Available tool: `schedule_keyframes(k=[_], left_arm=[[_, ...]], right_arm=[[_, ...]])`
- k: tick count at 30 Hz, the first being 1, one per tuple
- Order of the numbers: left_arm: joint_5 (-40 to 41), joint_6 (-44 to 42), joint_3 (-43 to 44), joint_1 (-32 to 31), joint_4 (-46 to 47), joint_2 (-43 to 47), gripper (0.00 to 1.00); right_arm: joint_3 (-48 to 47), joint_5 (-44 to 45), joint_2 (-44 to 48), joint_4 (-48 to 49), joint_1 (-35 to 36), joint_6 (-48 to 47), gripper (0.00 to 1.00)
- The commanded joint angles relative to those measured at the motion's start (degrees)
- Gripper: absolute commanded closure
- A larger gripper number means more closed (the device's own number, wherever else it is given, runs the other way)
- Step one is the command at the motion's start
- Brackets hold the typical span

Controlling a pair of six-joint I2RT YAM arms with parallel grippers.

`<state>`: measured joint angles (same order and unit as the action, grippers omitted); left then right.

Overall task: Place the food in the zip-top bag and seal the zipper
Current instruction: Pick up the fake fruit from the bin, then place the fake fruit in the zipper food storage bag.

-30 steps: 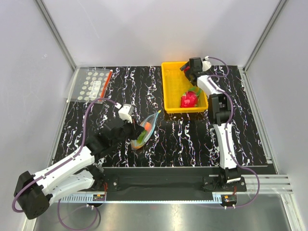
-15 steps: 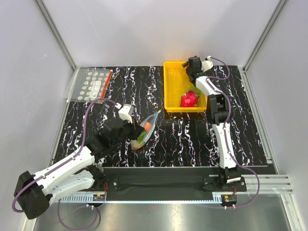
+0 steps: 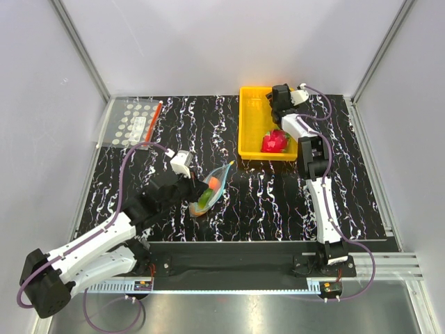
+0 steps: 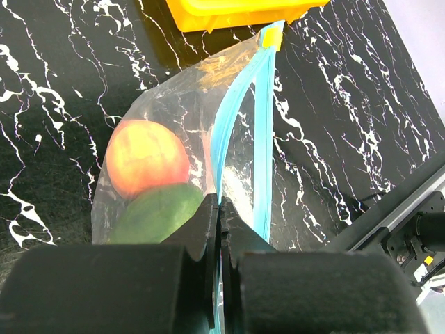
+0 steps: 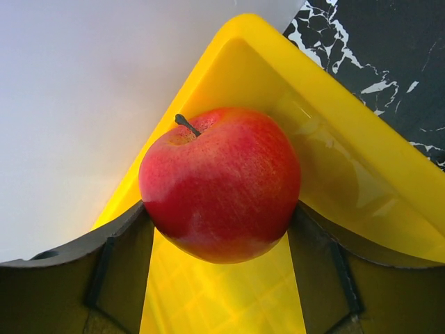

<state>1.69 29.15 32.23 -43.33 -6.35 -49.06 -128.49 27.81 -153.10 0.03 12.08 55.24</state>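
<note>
**A:** Where is the zip-top bag?

**B:** It lies on the black marbled tabletop, a little left of centre and near of the yellow tray. The left arm reaches it from the near left.

**A:** What is in it?

**B:** The left wrist view shows two pieces through the clear plastic: a peach-orange fruit, and a green fruit touching it on the near side.

**A:** And the zipper?

**B:** It is not sealed. The two pale blue strips meet at the far end and spread apart toward the arm. The left jaws are pinched together on one lip of the strip at its near end.

**A:** What about the right arm?

**B:** It stretches to the tray's far right corner. The right jaws are clamped on the red apple, one finger against each side, stem pointing up and left in the wrist view. The apple sits over the tray's corner, by the white wall.

**A:** Is there anything else around?

**B:** A pink-red fruit lies in the near part of the tray. A flat dotted bag with a red strip lies at the far left of the tabletop, well apart from both arms.
</note>
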Motion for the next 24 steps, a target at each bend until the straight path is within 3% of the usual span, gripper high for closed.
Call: schedule_keyframes(k=[1,9,17,19,24], left_arm=[[-0.3,-0.1,-0.6,0.1,3.0,0.5,1.00],[0.2,-0.1,0.0,0.1,2.4,0.6,1.00],[1.3,0.1,0.2,0.1,2.0,1.3,1.00],[1.5,0.1,0.0,0.0,1.9,1.5,1.00],[2.0,-0.8,1.5,0.0,0.1,0.5,1.00]], right_arm=[[2.4,3.0,4.4,8.0,0.8,-4.3,0.35],[16.0,-1.9,16.6,18.9,3.0,-14.1,0.42],[41.4,-4.1,36.3,30.9,6.9,-29.2,0.42],[49.3,-5.9,41.7,35.8,7.9,-31.9,0.47],[63.4,-12.7,52.9,36.4,10.8,-37.8,0.57]])
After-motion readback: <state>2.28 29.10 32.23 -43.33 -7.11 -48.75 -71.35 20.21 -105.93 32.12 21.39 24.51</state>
